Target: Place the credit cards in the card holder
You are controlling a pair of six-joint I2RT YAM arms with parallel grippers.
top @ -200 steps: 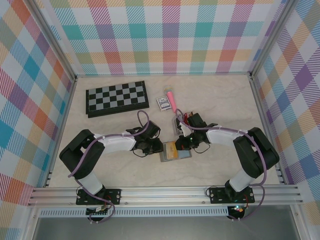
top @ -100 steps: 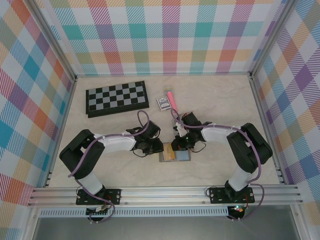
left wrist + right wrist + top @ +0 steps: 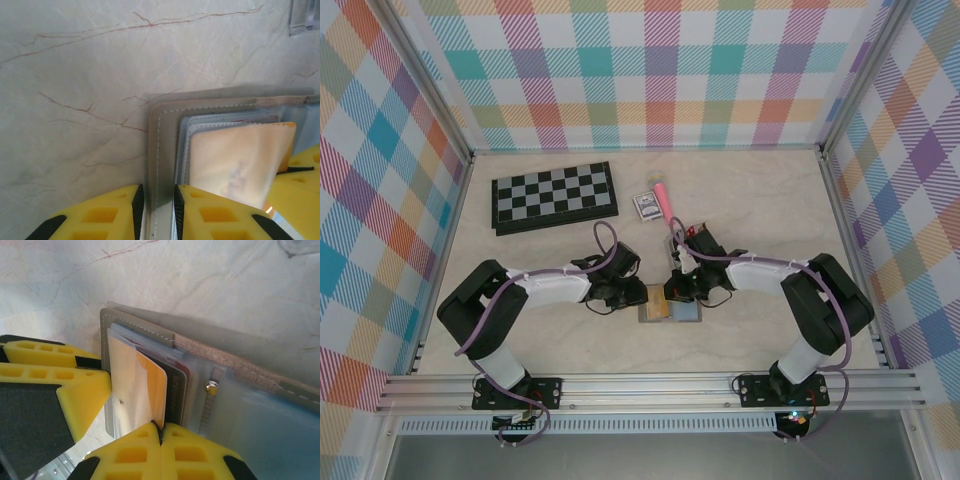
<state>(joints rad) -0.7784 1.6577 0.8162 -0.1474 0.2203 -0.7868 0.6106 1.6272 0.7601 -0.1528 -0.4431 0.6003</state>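
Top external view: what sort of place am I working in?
Probably a lab test cell: a marble-look table framed by aluminium rails, plaid-printed walls on three sides, and props like a chessboard.

Pale marbled desk (image 3: 760,200) inside plaid walls (image 3: 650,75).
A chessboard (image 3: 555,196) lies flat at back left; a small patterned box (image 3: 645,206) sits mid-back, with a pink pen (image 3: 664,202) just beside it.

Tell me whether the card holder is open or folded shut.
Open. The card holder lies spread flat, its clear sleeves and snap exposed, a yellow card lying at the sleeves.
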